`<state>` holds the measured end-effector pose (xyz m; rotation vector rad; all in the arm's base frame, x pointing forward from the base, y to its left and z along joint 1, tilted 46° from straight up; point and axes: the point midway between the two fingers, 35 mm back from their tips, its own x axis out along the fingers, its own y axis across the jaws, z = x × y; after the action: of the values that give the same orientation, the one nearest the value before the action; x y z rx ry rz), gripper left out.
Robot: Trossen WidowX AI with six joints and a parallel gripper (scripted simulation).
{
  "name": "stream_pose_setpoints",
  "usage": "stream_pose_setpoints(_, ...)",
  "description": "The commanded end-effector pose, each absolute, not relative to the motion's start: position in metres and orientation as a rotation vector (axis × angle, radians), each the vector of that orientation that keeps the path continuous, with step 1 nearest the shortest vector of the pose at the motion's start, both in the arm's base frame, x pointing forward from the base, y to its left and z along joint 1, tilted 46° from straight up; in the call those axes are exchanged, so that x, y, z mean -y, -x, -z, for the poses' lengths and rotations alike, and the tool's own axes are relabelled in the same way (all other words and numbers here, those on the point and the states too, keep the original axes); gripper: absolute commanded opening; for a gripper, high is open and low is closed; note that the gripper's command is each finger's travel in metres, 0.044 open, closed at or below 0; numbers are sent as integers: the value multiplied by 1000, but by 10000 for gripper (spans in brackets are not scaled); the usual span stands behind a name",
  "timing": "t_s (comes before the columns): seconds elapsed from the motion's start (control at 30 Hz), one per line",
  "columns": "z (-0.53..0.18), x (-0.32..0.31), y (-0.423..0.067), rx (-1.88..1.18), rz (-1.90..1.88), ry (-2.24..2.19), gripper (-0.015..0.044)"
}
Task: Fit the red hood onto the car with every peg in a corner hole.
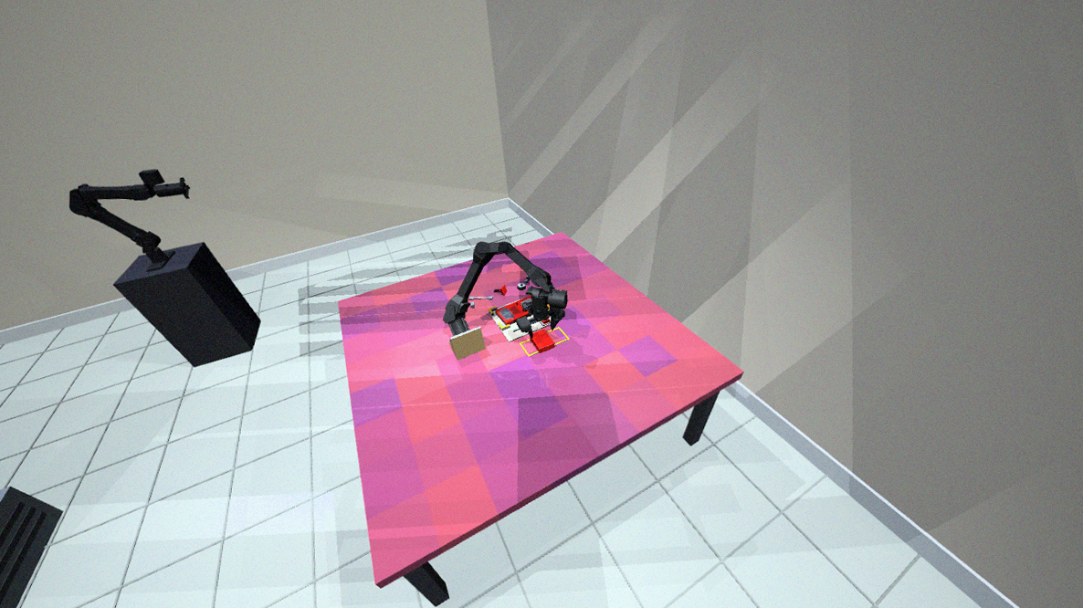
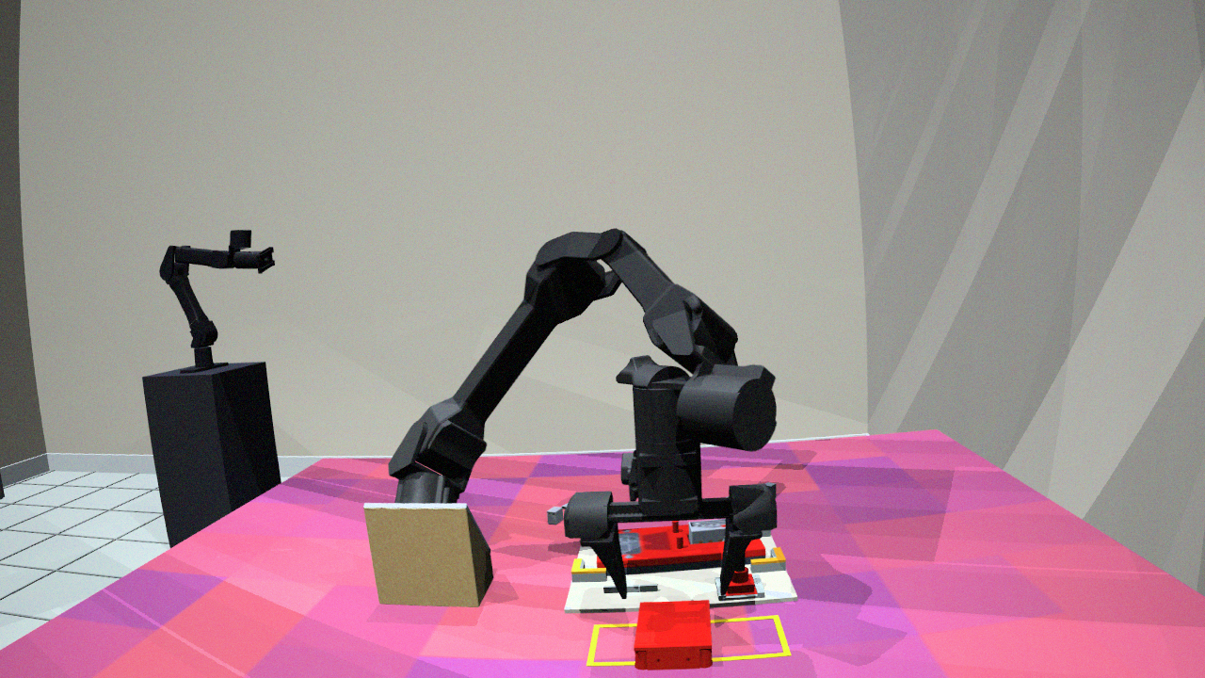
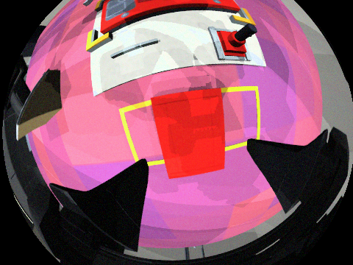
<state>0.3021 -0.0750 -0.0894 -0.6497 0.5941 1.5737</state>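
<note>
The red hood (image 1: 543, 341) (image 2: 672, 634) (image 3: 189, 136) lies flat-roof-up on the table, across a yellow outline (image 2: 593, 645) (image 3: 129, 136). Its corner holes are hidden. My gripper (image 2: 674, 594) (image 3: 197, 151) is open and empty. In the exterior view its fingertips hang behind and above the hood; in the wrist view they stand apart on either side of the hood's lower part. The red chassis (image 2: 657, 555) (image 3: 169, 7) sits in the white jig (image 2: 589, 598) (image 3: 176, 48) behind the hood. The grey engine block (image 2: 706, 531) shows on its deck. The pegs are partly hidden by the gripper.
A red part with a black post (image 2: 741, 583) (image 3: 229, 44) stands on the jig's near right corner, close to the right finger in the exterior view. A tan block (image 1: 467, 344) (image 2: 425, 556) stands left, by the arm's base. Small loose parts lie behind the jig.
</note>
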Motion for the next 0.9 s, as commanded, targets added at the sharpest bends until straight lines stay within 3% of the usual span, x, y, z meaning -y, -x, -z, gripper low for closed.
stream_pose_setpoints(0.0,92,72,-302,-595,-1571,638,440)
stream_pose_setpoints(0.87,102,60,-300,-594,-1571,638,440)
